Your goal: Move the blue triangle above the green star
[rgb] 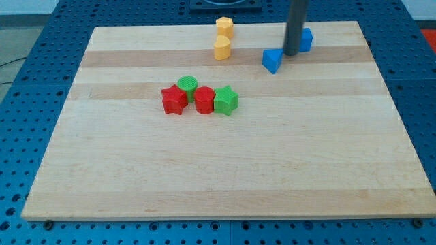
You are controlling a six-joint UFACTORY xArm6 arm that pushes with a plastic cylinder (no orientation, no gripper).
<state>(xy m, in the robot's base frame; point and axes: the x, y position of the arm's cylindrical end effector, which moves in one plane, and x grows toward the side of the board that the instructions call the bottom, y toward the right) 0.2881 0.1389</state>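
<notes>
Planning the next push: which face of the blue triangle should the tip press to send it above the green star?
Its right face. The blue triangle sits up and right of the green star, and my tip already stands beside that face.

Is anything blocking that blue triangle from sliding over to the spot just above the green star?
Nothing visible. The board between the blue triangle and the spot above the green star is bare; my tip sits at the triangle's right.

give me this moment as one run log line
my tip right of blue triangle, close | blue cube behind rod | green star lower left, by red blocks | triangle not yet above star
</notes>
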